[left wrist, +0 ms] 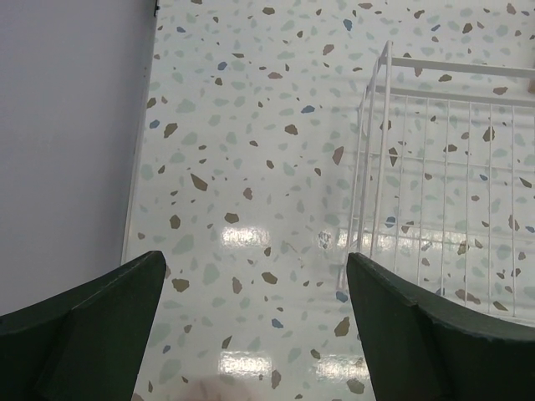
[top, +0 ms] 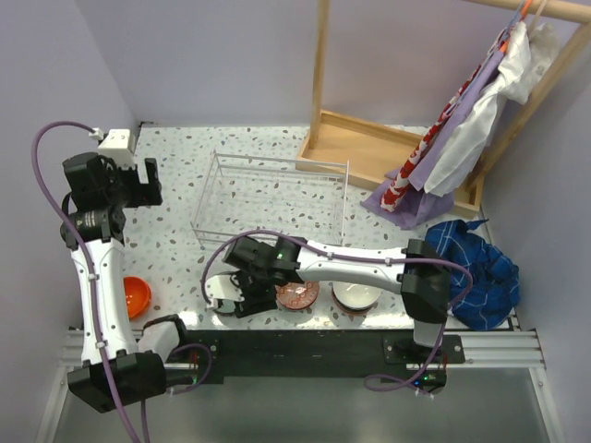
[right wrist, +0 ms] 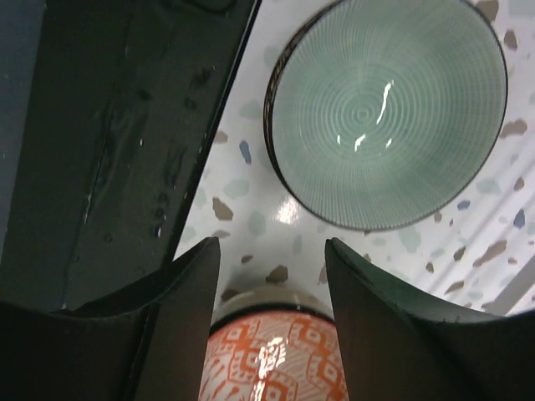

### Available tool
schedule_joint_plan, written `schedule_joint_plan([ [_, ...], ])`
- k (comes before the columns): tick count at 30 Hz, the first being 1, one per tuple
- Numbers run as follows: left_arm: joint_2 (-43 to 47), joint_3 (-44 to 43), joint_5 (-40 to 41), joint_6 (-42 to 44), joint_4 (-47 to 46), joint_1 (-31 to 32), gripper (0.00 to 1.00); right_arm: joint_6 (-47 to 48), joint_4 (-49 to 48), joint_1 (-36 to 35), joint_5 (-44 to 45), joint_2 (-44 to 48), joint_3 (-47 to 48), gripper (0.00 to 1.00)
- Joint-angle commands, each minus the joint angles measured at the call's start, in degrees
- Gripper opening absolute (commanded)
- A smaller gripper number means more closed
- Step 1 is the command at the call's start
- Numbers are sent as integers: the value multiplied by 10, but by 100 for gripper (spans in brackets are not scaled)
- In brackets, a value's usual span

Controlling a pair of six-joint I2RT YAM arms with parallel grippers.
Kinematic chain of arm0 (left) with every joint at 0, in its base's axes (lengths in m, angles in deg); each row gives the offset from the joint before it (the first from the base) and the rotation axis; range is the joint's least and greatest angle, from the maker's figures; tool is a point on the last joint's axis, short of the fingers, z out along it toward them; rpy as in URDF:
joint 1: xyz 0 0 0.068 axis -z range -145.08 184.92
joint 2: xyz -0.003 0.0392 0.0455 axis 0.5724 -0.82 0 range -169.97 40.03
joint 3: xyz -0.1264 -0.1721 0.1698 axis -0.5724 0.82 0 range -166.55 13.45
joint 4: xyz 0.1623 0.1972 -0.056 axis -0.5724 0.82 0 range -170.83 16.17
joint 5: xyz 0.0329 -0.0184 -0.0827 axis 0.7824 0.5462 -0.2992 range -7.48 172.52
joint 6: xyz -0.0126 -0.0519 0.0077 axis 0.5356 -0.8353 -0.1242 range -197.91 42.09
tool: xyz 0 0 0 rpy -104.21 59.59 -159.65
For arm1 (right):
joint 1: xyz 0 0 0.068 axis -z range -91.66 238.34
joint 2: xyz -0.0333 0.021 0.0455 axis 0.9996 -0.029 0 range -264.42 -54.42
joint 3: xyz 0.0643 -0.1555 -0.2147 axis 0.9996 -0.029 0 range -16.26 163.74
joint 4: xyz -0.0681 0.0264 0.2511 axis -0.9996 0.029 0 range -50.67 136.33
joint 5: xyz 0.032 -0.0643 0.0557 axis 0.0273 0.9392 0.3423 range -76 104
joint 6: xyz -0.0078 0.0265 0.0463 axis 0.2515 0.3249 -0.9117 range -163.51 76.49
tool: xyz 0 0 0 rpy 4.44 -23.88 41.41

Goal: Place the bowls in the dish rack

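The wire dish rack (top: 272, 198) stands at mid table, with no bowl showing in it; its left wall shows in the left wrist view (left wrist: 376, 150). My left gripper (top: 148, 185) is open and empty (left wrist: 255, 259), raised above the table left of the rack. My right gripper (top: 242, 300) is open (right wrist: 272, 242) low near the table's front edge. A red-patterned bowl (right wrist: 272, 359) sits on the table beneath its wrist, not gripped. A pale green bowl (right wrist: 384, 109) lies just beyond the fingertips. In the top view the red-patterned bowl (top: 297, 295), a whitish bowl (top: 355, 297) and an orange bowl (top: 136, 295) stand along the front edge.
A wooden tray-like frame (top: 369, 148) with hanging clothes (top: 462, 129) stands at the back right. A blue cloth (top: 471, 268) lies at the right. The black base rail (right wrist: 109, 142) runs close beside my right gripper.
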Motion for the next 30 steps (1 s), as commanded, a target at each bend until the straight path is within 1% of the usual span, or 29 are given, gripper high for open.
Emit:
schedule_joint_plan([
  [1, -7, -40, -13, -16, -11, -5, 95, -23, -50, -21, -23, -15, 40, 57],
  [6, -1, -42, -21, -27, -13, -12, 95, -39, -58, -27, -22, -45, 55, 54],
  [15, 2, -27, -35, -39, -21, -19, 95, -42, -60, -27, -4, -64, 54, 49],
  [19, 1, -22, -41, -42, -25, -23, 95, -51, -67, -27, -1, -69, 50, 45],
  [22, -5, -25, -39, -41, -26, -23, 95, -55, -74, -27, 3, -74, 48, 44],
  [27, -12, -27, -42, -44, -29, -24, 95, -57, -80, -27, 14, -82, 57, 39],
  [29, -12, -25, -46, -47, -30, -25, 95, -56, -80, -26, 18, -86, 60, 35],
  [30, -12, -24, -47, -49, -28, -25, 95, -56, -81, -26, 18, -86, 61, 31],
])
